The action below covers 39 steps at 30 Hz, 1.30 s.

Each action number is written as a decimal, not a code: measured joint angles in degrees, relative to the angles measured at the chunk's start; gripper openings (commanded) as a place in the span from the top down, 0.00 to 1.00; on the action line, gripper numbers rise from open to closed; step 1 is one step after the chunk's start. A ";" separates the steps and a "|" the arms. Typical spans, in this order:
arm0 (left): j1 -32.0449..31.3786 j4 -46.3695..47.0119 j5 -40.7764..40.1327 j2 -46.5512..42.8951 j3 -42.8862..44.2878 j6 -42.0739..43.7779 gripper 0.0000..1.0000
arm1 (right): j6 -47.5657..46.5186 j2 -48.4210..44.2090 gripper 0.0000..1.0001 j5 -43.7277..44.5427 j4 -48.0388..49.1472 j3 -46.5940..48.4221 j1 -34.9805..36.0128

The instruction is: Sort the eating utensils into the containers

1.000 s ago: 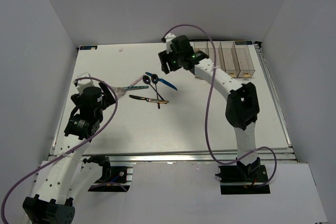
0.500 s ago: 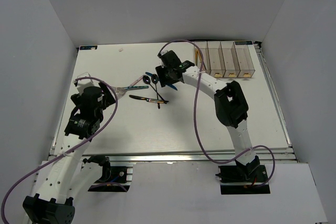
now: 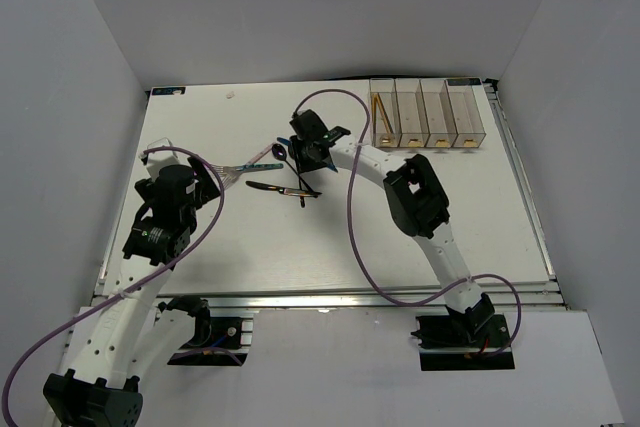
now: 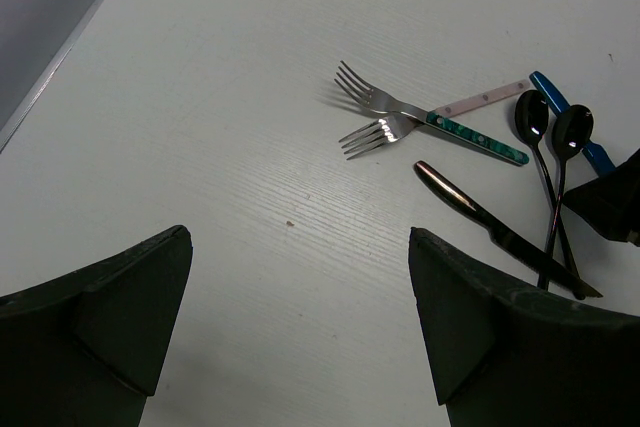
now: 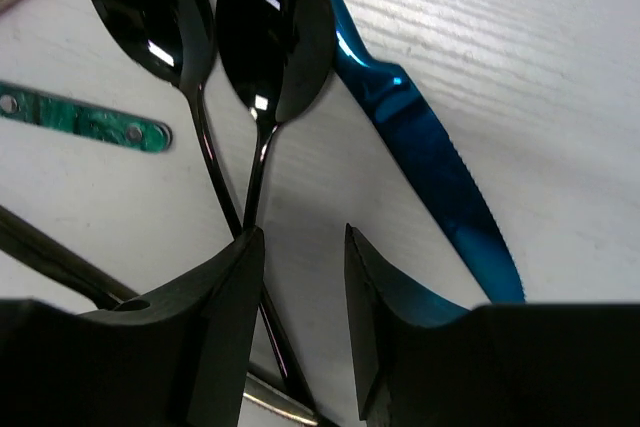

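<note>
The right end effector, its gap narrow and holding nothing, sits low astride the crossed handles of the black spoons on the table beside the blue knife, apparently to pinch one, while the left end effector hangs wide apart and unladen.

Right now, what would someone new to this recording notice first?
The right gripper, jaws open, is poised low over the crossed handles of two black spoons mid-table, with a blue knife just beside them. Next come the clear containers in the far right corner, where only the leftmost bin appears to hold anything: orange chopsticks. The left gripper hangs open at the left, apart from the two forks.
</note>
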 measured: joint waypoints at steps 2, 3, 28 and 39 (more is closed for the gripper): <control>0.00 0.00 0.00 -0.02 0.00 0.00 0.02 | 0.26 1.75 0.57 0.04 0.04 1.99 -0.02; 0.00 0.00 0.00 -0.04 0.00 0.00 0.02 | 0.48 2.34 0.57 0.07 0.09 2.56 -0.02; 0.00 0.02 0.07 -0.09 0.00 0.02 0.02 | 5.66 1.75 0.60 6.93 2.62 1.14 2.86; 0.00 0.02 0.09 -0.09 0.00 0.02 0.02 | 5.90 -2.67 0.61 9.22 4.13 -0.76 4.22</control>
